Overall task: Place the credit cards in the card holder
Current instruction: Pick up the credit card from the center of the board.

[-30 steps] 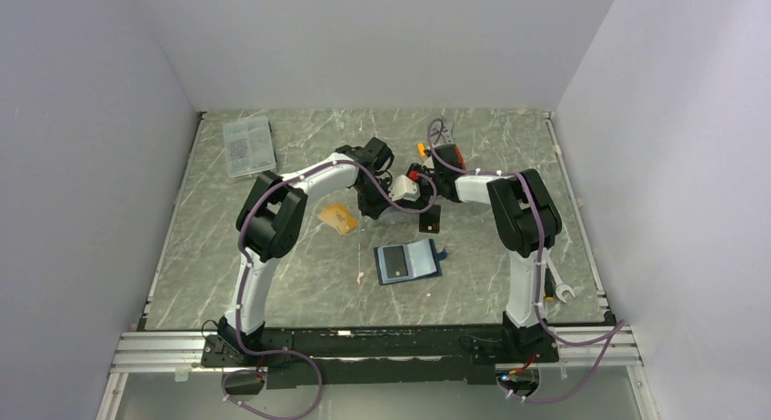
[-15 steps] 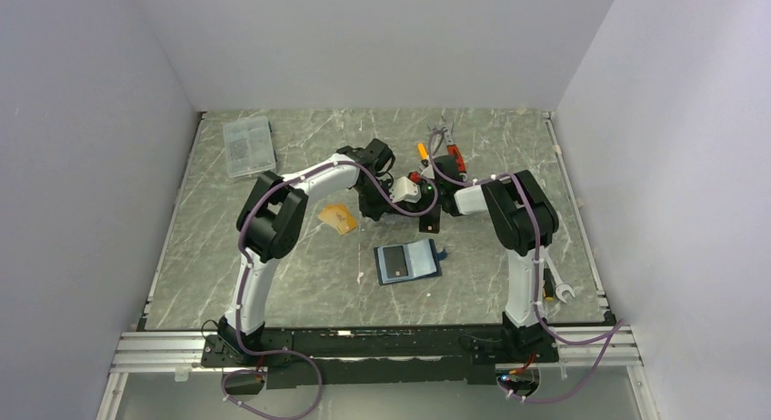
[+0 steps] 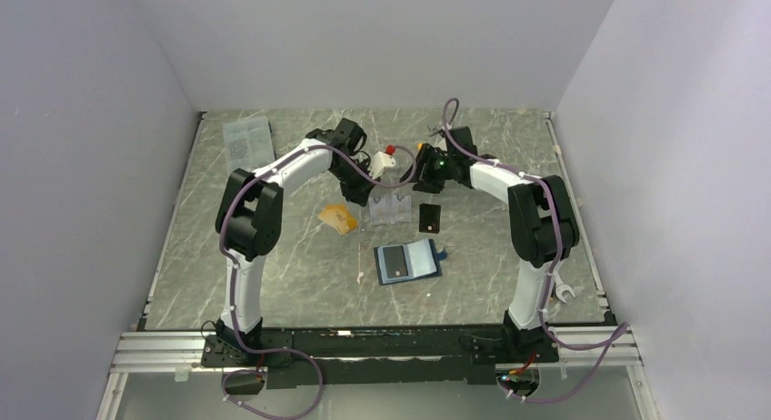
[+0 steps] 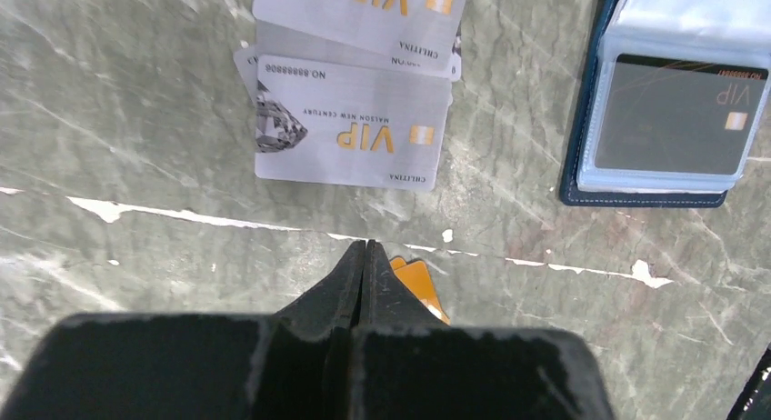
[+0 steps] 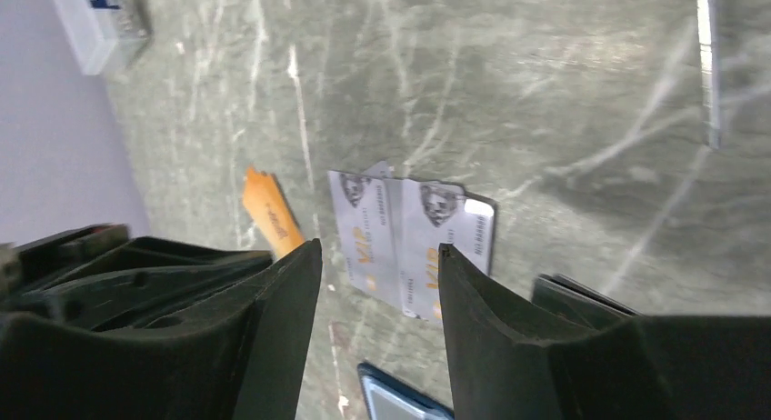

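Note:
The card holder [image 3: 409, 260] lies open near the table's middle, with a dark card [image 3: 394, 261] in its clear sleeve; the left wrist view has the card holder [image 4: 582, 156] at its right edge. Two or more silver credit cards [image 3: 391, 207] [image 4: 350, 134] [image 5: 409, 243] overlap just beyond it. A black card [image 3: 430, 217] lies to their right, and orange cards [image 3: 338, 218] [image 4: 418, 284] [image 5: 268, 215] to their left. My left gripper [image 3: 361, 197] [image 4: 365, 249] hangs shut and empty above the table, between the orange and silver cards. My right gripper [image 3: 420, 176] [image 5: 377, 247] is open and empty above the silver cards.
A clear compartment box [image 3: 247, 144] [image 5: 100, 20] sits at the far left. A wrench [image 3: 560, 293] lies by the right arm's base. An orange tool handle [image 3: 421, 149] shows behind the right wrist. A raised metal rail [image 3: 556, 156] edges the table.
Both wrists have drawn back toward the far side, uncovering the silver cards. The right jaws have widened. The black card, orange cards and card holder lie where they were.

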Controlling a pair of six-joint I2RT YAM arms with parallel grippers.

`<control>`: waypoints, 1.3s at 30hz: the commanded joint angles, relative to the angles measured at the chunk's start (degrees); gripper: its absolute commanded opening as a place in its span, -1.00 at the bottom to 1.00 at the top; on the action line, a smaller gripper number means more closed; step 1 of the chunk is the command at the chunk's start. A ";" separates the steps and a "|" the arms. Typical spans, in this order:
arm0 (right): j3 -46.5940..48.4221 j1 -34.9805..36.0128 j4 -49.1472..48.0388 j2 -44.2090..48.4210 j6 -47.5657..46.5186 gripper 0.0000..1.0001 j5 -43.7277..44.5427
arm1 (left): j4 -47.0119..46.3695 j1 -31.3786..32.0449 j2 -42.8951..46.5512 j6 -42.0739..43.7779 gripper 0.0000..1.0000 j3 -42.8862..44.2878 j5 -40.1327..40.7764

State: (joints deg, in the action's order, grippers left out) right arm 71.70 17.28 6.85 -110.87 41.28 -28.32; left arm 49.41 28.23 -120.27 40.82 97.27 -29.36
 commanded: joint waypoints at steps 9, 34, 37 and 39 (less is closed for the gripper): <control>2.13 0.73 6.26 -3.82 -4.21 0.10 3.36 | -1.04 1.74 -2.47 0.48 -0.99 1.55 2.70; -7.17 3.65 -2.45 -3.52 1.33 0.07 -2.11 | 1.09 6.47 -7.18 1.41 -1.00 2.68 7.84; -8.94 3.65 -4.75 -2.92 2.72 0.07 -2.69 | 2.42 6.96 -7.87 0.84 -1.00 3.81 6.16; -10.19 3.66 -6.22 -2.58 3.56 0.05 -3.31 | 2.42 7.32 -8.01 0.45 -1.00 3.79 5.27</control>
State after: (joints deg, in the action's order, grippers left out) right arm 65.14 20.14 0.84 -113.99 43.31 -31.46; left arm 50.52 33.21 -126.34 41.34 99.94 -18.96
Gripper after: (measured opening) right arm 0.530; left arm 0.010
